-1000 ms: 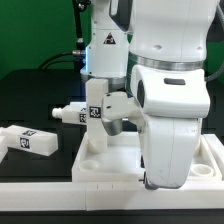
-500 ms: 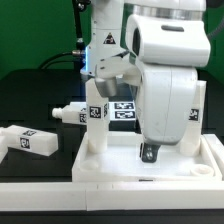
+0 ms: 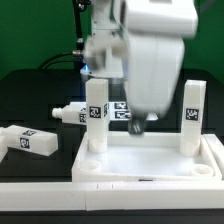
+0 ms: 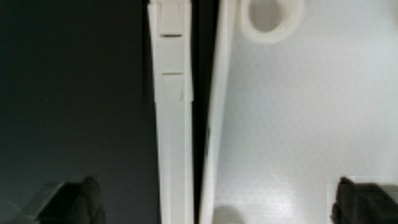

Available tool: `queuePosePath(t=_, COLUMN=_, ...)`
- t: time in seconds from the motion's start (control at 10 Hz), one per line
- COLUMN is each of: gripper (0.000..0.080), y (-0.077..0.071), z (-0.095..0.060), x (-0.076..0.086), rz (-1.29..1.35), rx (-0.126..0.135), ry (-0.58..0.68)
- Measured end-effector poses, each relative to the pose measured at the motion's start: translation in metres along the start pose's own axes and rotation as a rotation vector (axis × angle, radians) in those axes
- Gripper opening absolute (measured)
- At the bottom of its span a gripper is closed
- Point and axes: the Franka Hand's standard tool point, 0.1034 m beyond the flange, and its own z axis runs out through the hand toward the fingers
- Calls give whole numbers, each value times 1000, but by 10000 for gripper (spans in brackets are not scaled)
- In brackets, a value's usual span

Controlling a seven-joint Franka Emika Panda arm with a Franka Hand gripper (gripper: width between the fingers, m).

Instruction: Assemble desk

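1. Exterior view: the desk top [image 3: 150,172] lay in front, with two upright legs [image 3: 97,120] socketed at its back corners. It was probably stiff, light plastic. The loose leg [image 3: 28,140], off the top toward the exterior view's left, suited a grip across its flat sides. The blurred gripper [image 3: 140,122] hung over the top.
2. Wrist view: the fingers [image 4: 71,203] stood wide and empty, straddling the top's rim [image 4: 173,130].

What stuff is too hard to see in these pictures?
- Gripper: exterior view, smeared by motion blur.
- Desk top: wrist view, only a rim strip, one socket and part of the flat surface show; the picture's edges cut off the rest.
- Loose leg: exterior view, its middle hidden behind the upright leg.
- Leg tags: too small to read.
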Motion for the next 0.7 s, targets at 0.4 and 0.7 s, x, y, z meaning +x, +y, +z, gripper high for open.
queuePosePath(t=0.4, gripper=649, y=-16, z=-3, x=-10, rz=19, rx=-6, ry=5)
queuePosePath(t=0.7, gripper=649, y=-26, z=5, x=-22, rz=53, rx=18, ry=3)
